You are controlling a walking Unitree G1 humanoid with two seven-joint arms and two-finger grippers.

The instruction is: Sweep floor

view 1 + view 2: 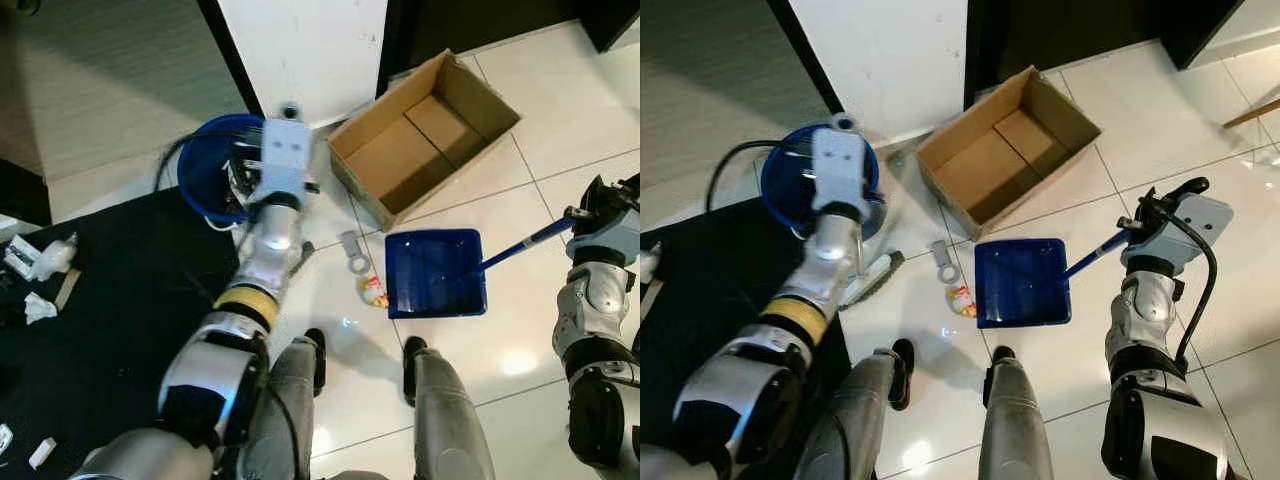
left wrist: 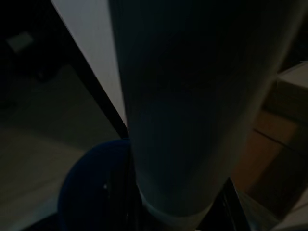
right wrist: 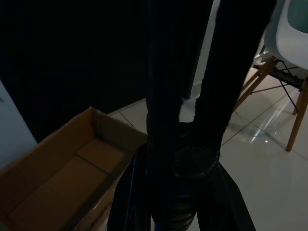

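From the left eye view, the blue dustpan (image 1: 435, 272) lies flat on the white tiled floor (image 1: 560, 170), its open lip facing a small red-and-yellow scrap of litter (image 1: 372, 291) just beside it, with a grey metal piece (image 1: 351, 251) a little further off and an open cardboard box (image 1: 422, 135) behind. The right eye view shows the right hand (image 1: 1152, 215) closed on the dustpan's blue handle (image 1: 1095, 252), while the left hand (image 1: 840, 160) reaches over a blue bucket (image 1: 780, 180); a brush (image 1: 875, 275) shows below that arm, held in the left hand. In the left wrist view the brush's pale handle (image 2: 192, 106) crowds the dark picture, with that hand closed on it. The right wrist view looks down the dark fingers (image 3: 163, 120) wrapped around the handle, the box beyond. To do this well, I would keep the pan's lip pressed flat to the tile and draw the litter in with short strokes toward it.
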